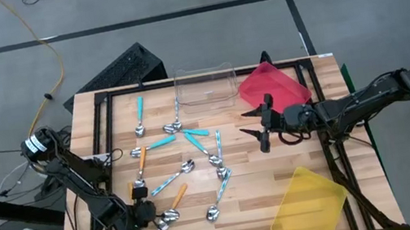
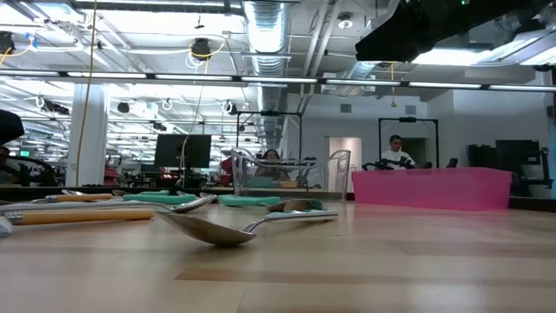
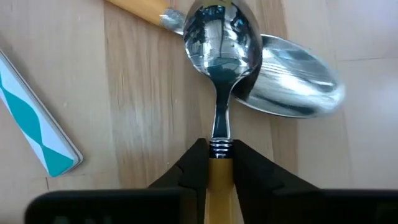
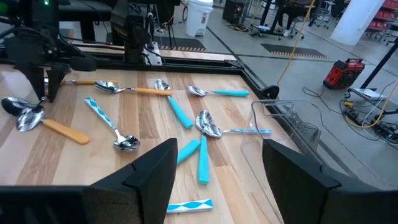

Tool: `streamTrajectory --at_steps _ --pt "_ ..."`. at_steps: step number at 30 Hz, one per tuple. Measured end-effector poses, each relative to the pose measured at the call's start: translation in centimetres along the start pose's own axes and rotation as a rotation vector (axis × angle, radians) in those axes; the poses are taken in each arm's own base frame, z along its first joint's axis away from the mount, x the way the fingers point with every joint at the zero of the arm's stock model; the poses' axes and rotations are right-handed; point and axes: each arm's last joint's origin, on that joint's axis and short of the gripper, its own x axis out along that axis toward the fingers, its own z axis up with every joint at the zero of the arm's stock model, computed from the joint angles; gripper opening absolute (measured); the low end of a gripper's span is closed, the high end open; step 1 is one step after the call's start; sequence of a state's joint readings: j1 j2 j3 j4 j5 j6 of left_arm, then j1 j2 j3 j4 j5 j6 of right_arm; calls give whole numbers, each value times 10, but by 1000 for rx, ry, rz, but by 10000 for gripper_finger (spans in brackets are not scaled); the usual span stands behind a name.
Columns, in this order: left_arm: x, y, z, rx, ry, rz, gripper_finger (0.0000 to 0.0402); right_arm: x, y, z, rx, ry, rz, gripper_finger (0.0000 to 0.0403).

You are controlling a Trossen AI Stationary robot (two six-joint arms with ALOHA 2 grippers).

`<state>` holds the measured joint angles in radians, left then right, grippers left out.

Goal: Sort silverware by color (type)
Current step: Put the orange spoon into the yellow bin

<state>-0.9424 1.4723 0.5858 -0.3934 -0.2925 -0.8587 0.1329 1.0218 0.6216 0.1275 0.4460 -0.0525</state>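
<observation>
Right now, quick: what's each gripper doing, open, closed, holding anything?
Left gripper: closed on the handle of an orange-handled spoon at the table's near left.
Right gripper: open, holding nothing, hovering near the red tray.

Two black jointed arms, dark angular fingers [image 4: 149, 174], white label ring

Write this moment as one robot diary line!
left hand: shut on orange-handled metal spoon | right hand: open, waiting near red plastic tray

glossy metal spoon bowls [image 3: 219, 34] (mirror-bright), smooth plastic handles [image 3: 219, 186], matt wood table [image 1: 278, 161].
</observation>
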Motion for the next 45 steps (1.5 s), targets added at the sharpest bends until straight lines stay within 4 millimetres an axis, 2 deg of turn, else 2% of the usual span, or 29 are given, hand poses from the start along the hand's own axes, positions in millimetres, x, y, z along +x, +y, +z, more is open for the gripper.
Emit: streamTrajectory --at_steps 2,12,19,28,35,41,45 --pt "0 0 0 -1 -4 -2 29 0 0 -1 -4 8 0 260" --pt "-5 -5 8 -32 -45 16 29 0 0 -1 19 14 0 260" --pt "-22 -2 22 -63 -113 36 29 -1 1 4 44 -37 6 260" --pt "-62 8 47 -145 -356 142 29 -2 3 11 74 -108 53 260" --pt "-93 16 72 -110 -679 291 29 1 7 16 120 -166 157 260" --pt "-122 30 98 -10 -854 308 29 16 15 21 104 -290 179 260" --pt "-141 44 118 95 -964 217 29 32 24 19 85 -371 189 260"
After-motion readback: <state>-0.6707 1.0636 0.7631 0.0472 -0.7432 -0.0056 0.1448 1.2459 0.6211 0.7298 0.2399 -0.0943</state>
